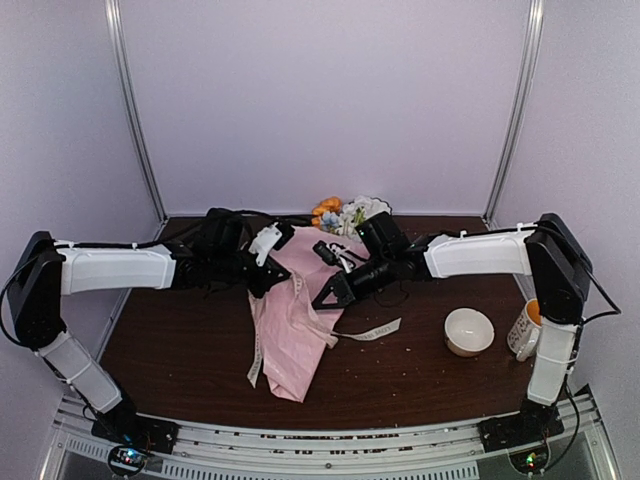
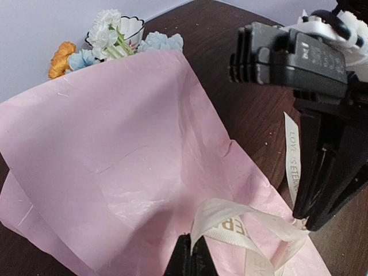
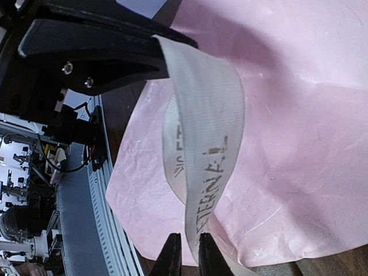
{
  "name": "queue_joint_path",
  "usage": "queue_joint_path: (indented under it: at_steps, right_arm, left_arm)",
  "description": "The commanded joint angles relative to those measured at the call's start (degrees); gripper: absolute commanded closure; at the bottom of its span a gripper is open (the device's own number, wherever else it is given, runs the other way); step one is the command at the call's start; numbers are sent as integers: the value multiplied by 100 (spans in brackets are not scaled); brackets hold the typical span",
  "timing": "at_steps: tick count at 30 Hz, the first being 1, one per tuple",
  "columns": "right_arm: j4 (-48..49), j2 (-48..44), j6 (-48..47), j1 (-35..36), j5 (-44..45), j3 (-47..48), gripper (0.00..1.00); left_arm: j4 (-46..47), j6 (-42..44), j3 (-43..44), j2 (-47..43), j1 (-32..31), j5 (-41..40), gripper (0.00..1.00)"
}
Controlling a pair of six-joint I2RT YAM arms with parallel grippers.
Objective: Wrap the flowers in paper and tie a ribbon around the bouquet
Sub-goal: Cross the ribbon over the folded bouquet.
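The bouquet lies in the middle of the table, its pink paper (image 1: 300, 340) (image 2: 115, 144) (image 3: 287, 144) wrapped round the stems. The flowers (image 1: 340, 212) (image 2: 109, 40), blue, white and orange, stick out at the far end. A cream ribbon (image 1: 372, 331) (image 2: 230, 224) (image 3: 207, 115) loops over the paper. My left gripper (image 1: 263, 290) (image 2: 192, 253) is shut on one stretch of it. My right gripper (image 1: 320, 301) (image 3: 190, 256) faces it from the right, jaws drawn close with the lettered ribbon running between them. One ribbon end trails right on the table, the other hangs down the paper's left side.
A white bowl (image 1: 468, 331) stands right of the bouquet, with a mug (image 1: 524, 328) beside it near the right arm's upright link. Another scalloped white bowl (image 2: 133, 26) sits behind the flowers. The metal rail (image 1: 320, 440) (image 3: 98, 218) runs along the near table edge.
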Motion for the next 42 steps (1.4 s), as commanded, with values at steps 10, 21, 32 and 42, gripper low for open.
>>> queue_joint_path:
  at_steps: [10, 21, 32, 42]
  right_arm:
    - [-400, 99, 59, -26, 969, 250, 69]
    - [-704, 35, -272, 10, 1203, -148, 79]
    - [-868, 569, -17, -155, 1159, 1074, 100]
    - [353, 1949, 1276, 161, 77, 2482, 100]
  left_arm:
    - [380, -23, -174, -298, 26, 180, 100]
    - [420, -22, -220, -328, 22, 161, 100]
    - [533, 10, -435, -477, 26, 149, 100]
    - [724, 37, -664, -835, 26, 312, 100]
